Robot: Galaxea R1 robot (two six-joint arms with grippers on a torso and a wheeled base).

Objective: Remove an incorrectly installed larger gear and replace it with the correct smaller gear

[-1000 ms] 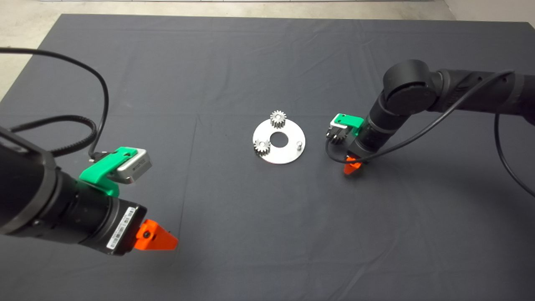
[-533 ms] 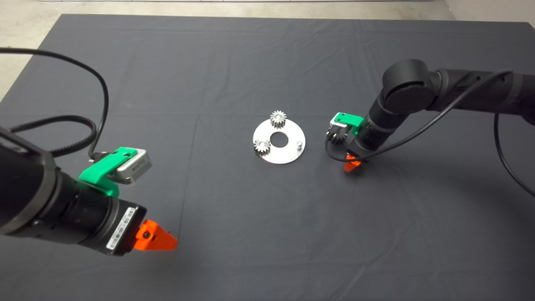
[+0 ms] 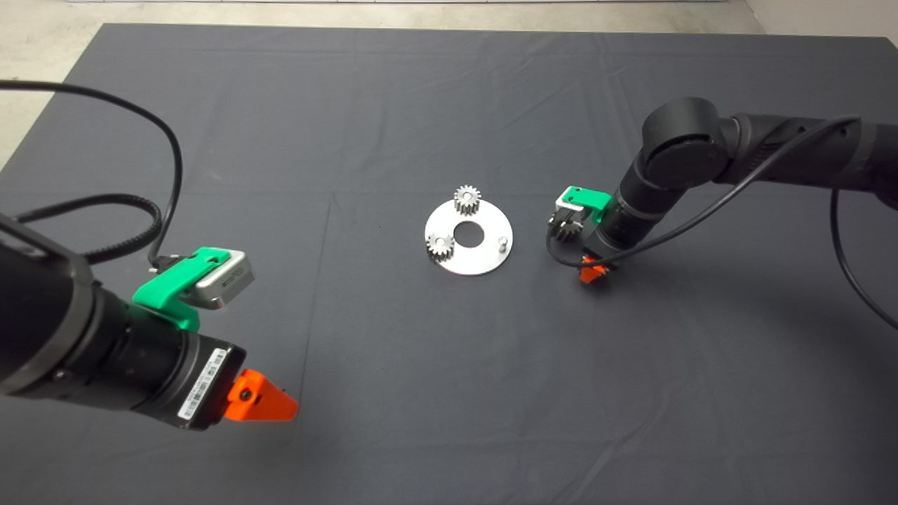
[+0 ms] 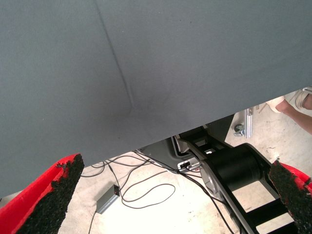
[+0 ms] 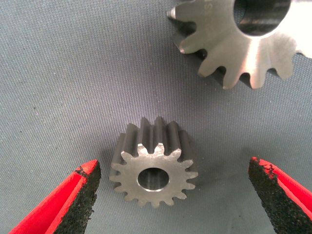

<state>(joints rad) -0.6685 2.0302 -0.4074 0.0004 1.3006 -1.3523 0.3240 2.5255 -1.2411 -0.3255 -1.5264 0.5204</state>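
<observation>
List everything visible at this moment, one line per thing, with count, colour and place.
Mat: one, dark grey, covers the table.
Round plate: one, silver, mid-mat, centre hole.
Light gears: two, silver, on the plate.
Pin: one, silver, bare, on the plate.
Smaller gear: one, silver, on the mat between the right fingers.
Larger gear: one, bright steel, on the mat beside it.
Person's leg: one, past the mat.
Left gripper: red, open, idle at the mat's near-left edge.
Right gripper: red, open, right of the plate.

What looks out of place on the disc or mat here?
The round plate carries two silver gears, but its third pin stands bare. The larger gear and smaller gear lie loose on the mat, the smaller between the right gripper's open fingers.
</observation>
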